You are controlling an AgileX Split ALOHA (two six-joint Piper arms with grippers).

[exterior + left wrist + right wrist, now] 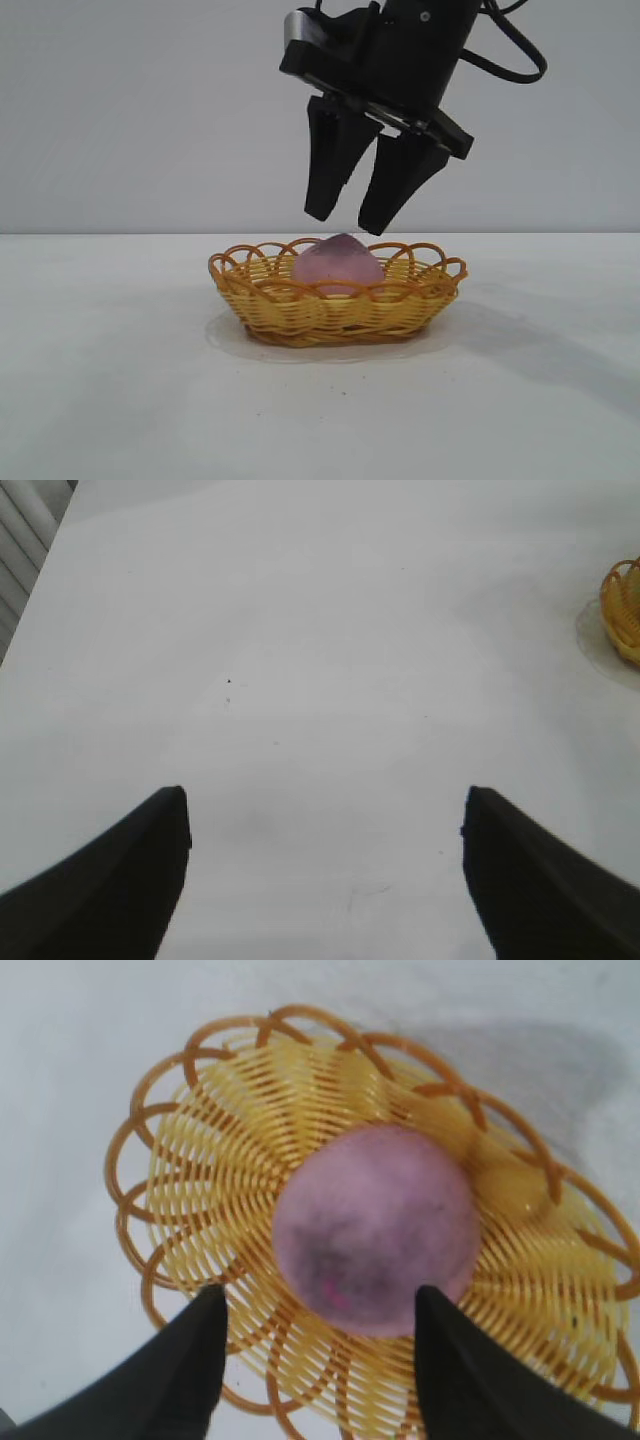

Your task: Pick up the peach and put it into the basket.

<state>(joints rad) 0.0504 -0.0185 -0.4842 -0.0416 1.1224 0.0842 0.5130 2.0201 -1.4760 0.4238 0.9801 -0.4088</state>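
The tabletop (110, 390) is spreading pale and bare beneath the right gripper (348, 224), carrying only the basket (262, 302) in the exterior view. It is giving the basket a flat, level seat, which is why the wicker is sitting square and not tipping.

The basket is lying directly below the right gripper, its looped rim ringing the spot under the fingertips. Being wide and shallow, it is offering an easy target from above, and the fruit is resting low in its middle where the woven floor dips.

The right gripper is hanging just over the basket, pointing steeply down, with its two dark fingers parted and nothing between them. The right wrist view is showing the fingers (175, 1370) standing above the fruit and clear of it, so the hold looks let go. The gap is only moderate, which suits a release from a low height instead of a drop from high up.

The left gripper (325, 875) is sitting well away from the work, over bare tabletop, with its fingers spread wide and empty; only an edge of the basket is showing far off in its own view. It seems to be parked out of the way.

The peach (337, 266) is sitting inside the basket, just beneath the right gripper's fingertips, apparently apart from them. By this the placing looks done.
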